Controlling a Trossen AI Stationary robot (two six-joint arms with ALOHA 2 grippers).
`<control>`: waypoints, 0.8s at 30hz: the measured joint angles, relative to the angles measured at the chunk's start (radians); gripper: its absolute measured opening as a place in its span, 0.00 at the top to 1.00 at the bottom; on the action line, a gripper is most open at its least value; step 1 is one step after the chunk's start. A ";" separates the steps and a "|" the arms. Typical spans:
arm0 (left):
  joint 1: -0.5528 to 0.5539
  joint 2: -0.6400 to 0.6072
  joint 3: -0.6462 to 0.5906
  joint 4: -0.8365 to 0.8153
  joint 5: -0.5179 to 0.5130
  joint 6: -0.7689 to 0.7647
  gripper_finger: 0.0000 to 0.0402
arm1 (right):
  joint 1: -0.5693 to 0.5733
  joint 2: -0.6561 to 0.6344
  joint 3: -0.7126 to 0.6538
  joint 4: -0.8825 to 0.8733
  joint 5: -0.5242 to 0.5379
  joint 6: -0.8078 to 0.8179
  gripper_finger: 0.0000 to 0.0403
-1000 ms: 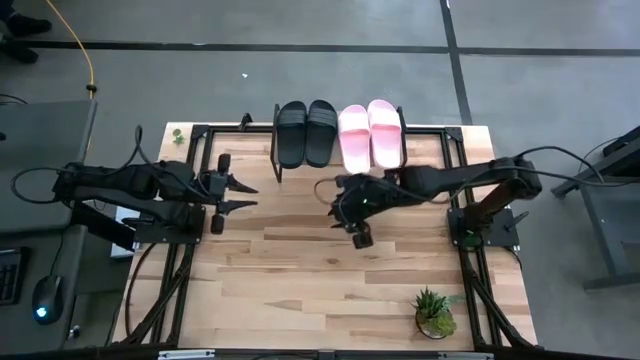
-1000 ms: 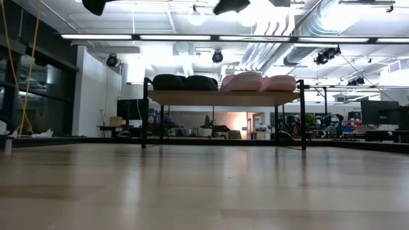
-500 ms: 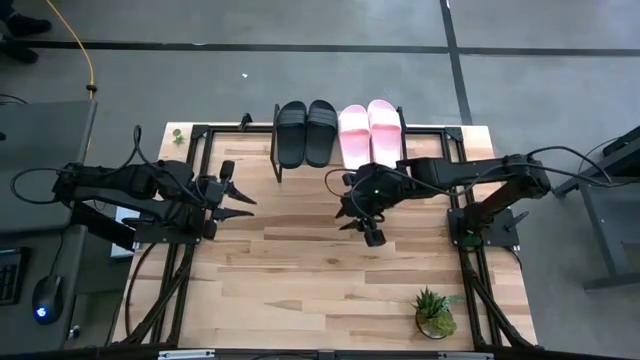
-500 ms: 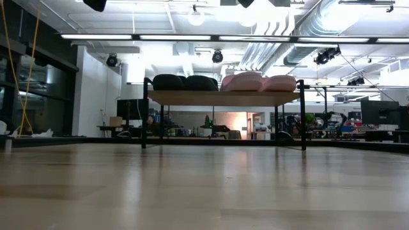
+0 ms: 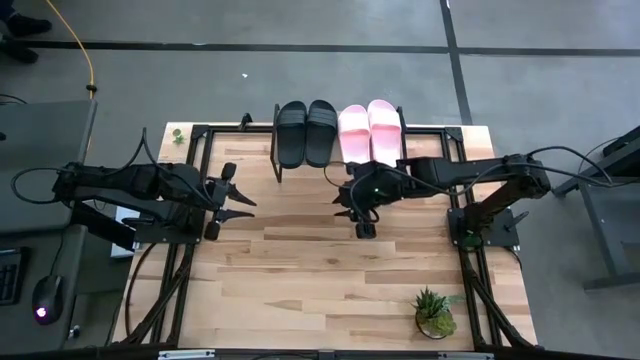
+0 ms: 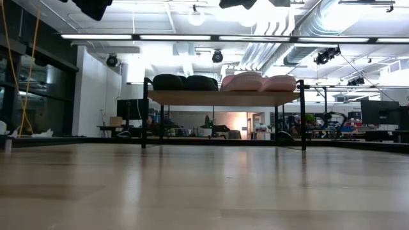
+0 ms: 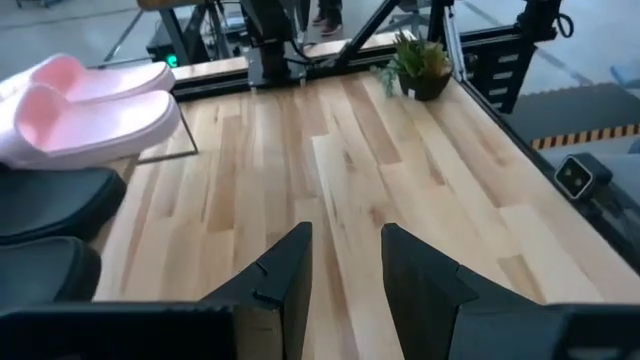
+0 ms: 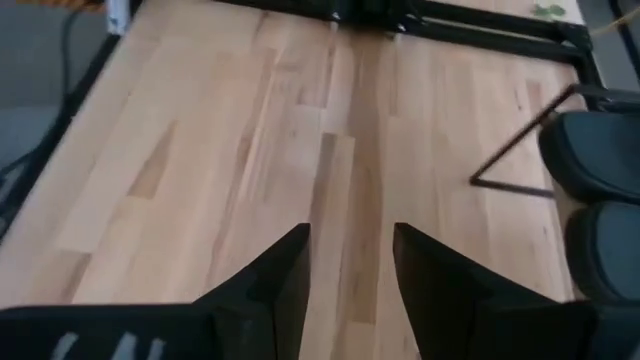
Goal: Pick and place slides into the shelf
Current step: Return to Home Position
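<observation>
Dark left gripper [image 7: 345,240] and right gripper [image 8: 350,235] both hang slightly parted, empty.

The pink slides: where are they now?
High view: the pink slides lie on the shelf at the far edge of the table, right of the black slides.

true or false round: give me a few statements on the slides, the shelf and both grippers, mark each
1. The black slides and the pink slides all sit on the shelf. True.
2. The pink slides lie on the left arm's side of the black slides. False: they lie on the right arm's side.
3. The right gripper holds a black slide. False: its fingers are open and empty over the table.
4. The left gripper is open with nothing in it. True.
5. The potted plant stands on the shelf. False: it stands on the table, far from the shelf, on the right arm's side.
</observation>
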 joint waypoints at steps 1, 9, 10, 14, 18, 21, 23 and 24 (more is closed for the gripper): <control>0.000 0.000 0.000 -0.001 0.000 0.013 0.74 | 0.000 0.000 0.000 0.006 -0.017 -0.007 0.67; 0.000 0.001 0.000 0.071 0.000 0.078 0.74 | 0.000 -0.048 0.000 0.063 -0.141 -0.065 0.67; 0.000 0.000 0.000 0.090 0.000 0.078 0.74 | 0.000 -0.059 0.000 0.063 -0.151 -0.065 0.67; 0.000 -0.001 0.000 0.157 0.019 0.067 0.74 | 0.001 -0.103 0.000 0.073 -0.167 -0.060 0.67; 0.000 -0.002 0.000 0.173 0.053 0.059 0.74 | 0.014 -0.141 -0.011 0.096 -0.216 -0.061 0.67; 0.000 -0.005 0.000 0.171 0.055 0.059 0.74 | 0.017 -0.212 -0.106 0.204 -0.232 -0.063 0.67; 0.000 -0.008 0.000 0.171 0.056 0.059 0.74 | -0.003 -0.286 -0.188 0.283 -0.227 -0.042 0.67; 0.000 -0.008 0.000 0.171 0.056 0.059 0.74 | -0.019 -0.333 -0.233 0.309 -0.211 -0.022 0.67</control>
